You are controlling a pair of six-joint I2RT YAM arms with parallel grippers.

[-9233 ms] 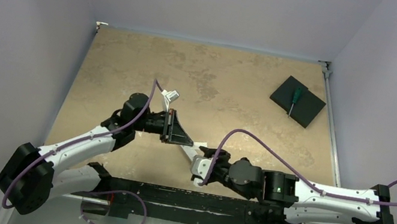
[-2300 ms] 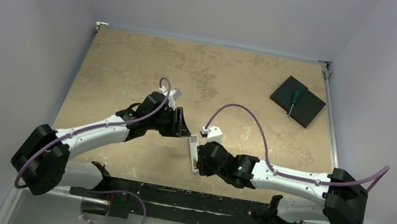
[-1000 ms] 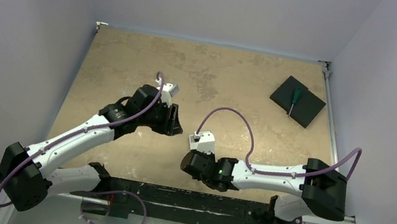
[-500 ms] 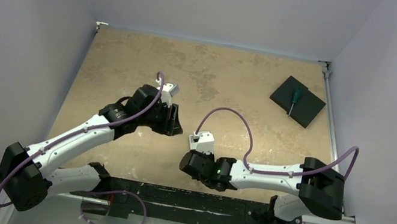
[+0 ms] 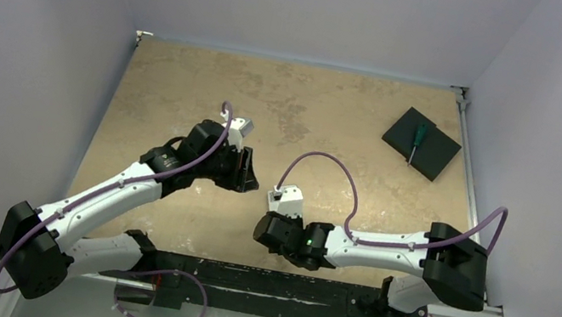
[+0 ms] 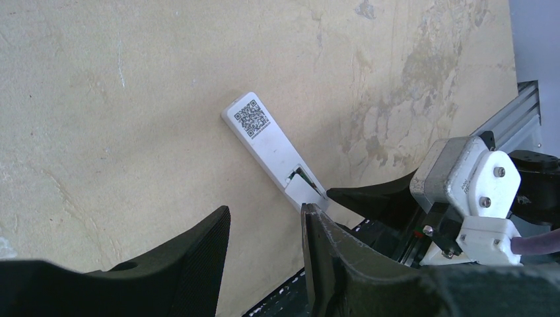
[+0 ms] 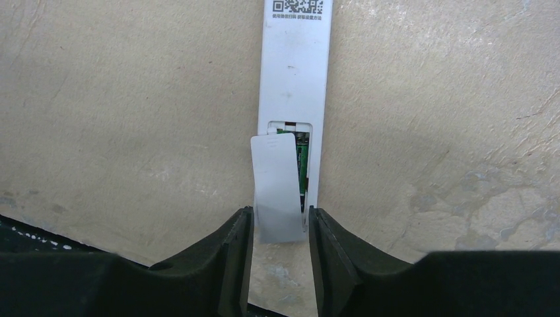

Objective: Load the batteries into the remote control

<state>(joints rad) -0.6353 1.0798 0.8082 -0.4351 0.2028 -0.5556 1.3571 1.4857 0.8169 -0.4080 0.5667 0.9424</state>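
The white-and-black left arm (image 5: 117,187) reaches forward and inward, its black two-finger left gripper (image 6: 264,211) angled downward with fingers slightly parted, while the white-and-black right arm (image 5: 383,249) stretches leftward, its black two-finger right gripper (image 7: 277,214) pointing down, fingers narrowly apart.

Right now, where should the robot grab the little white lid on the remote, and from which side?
Probably by the battery cover's two long edges at its free end, coming from above. It lies crooked over the recess of the remote control, and the right gripper straddles it there.
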